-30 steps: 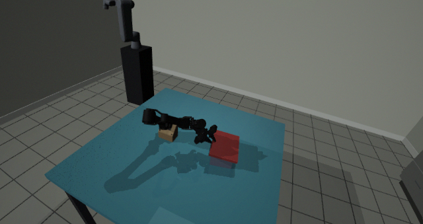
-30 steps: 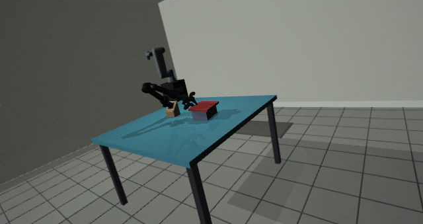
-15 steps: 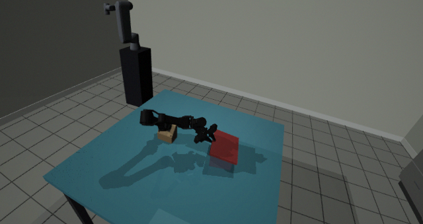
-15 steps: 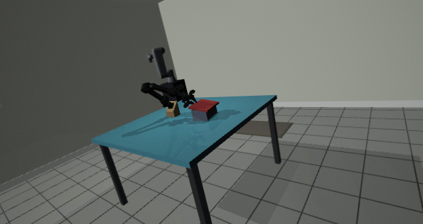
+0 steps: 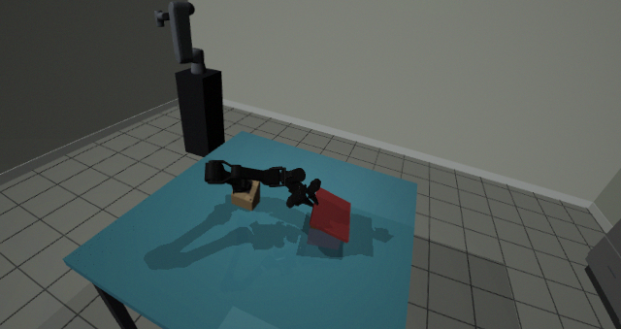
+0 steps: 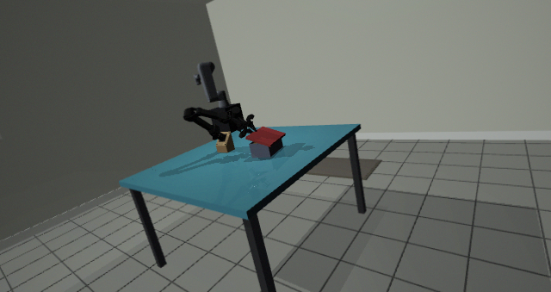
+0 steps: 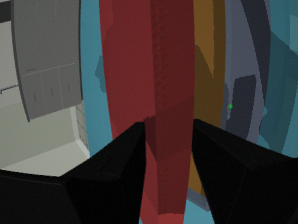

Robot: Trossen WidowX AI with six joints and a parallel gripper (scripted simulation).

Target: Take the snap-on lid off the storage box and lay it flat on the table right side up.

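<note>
A red lid (image 5: pixel 332 217) (image 6: pixel 266 136) (image 7: pixel 130 75) is tilted on top of the grey-blue storage box (image 5: pixel 324 239) (image 6: pixel 260 150) (image 7: pixel 235 50). Its edge on the arm's side is raised off the box. The opposite edge is lower, close to the box rim; whether it touches is hard to tell. My gripper (image 5: pixel 315 203) (image 6: pixel 255 130) (image 7: pixel 167 129) is shut on the raised edge of the lid, with one finger on each side. An orange-brown strip (image 7: pixel 210 30) shows between lid and box in the wrist view. The box stands on the table.
A wooden block (image 5: pixel 245 200) (image 6: pixel 224 145) sits at the arm's base on the blue table (image 5: pixel 364 295) (image 6: pixel 207 171). A black pedestal (image 5: pixel 199 111) with a grey arm stands behind the table. A pale panel (image 5: pixel 247 319) shows at the bottom of the top view.
</note>
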